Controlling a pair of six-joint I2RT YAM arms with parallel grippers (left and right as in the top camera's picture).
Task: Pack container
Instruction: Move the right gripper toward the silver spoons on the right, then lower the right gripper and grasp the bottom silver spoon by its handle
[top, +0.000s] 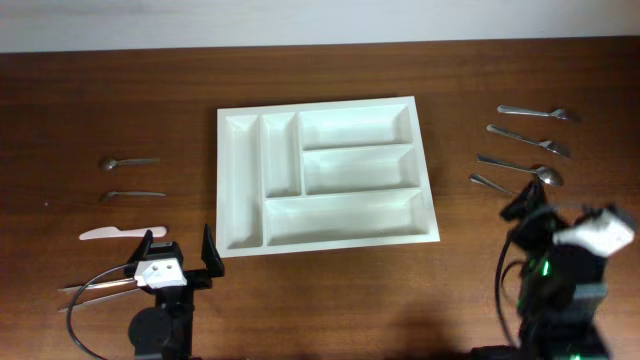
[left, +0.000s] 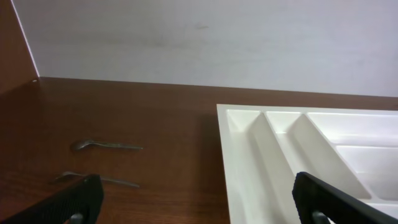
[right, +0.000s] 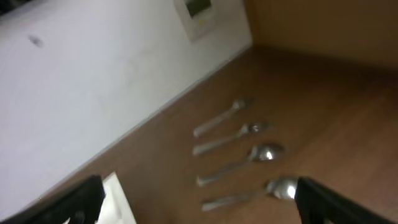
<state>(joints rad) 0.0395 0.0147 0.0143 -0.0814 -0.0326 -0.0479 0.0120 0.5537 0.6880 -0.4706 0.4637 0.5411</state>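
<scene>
The white five-compartment cutlery tray (top: 330, 243) lies empty in the middle of the table. It also shows in the left wrist view (left: 225, 155), and its corner shows in the right wrist view (right: 118, 199). My left gripper (top: 178, 246) is open and empty at the tray's near left corner; its fingers (left: 199, 205) straddle bare wood and the tray's edge. My right gripper (top: 528, 208) is open and empty near the right-hand utensils; its fingers (right: 199, 208) frame the nearest spoon (right: 249, 195).
Left of the tray lie two small spoons (top: 130, 161) (top: 133, 194), a white plastic knife (top: 118, 234) and thin metal pieces (top: 95, 288). On the right lie two forks and two spoons (top: 488, 182).
</scene>
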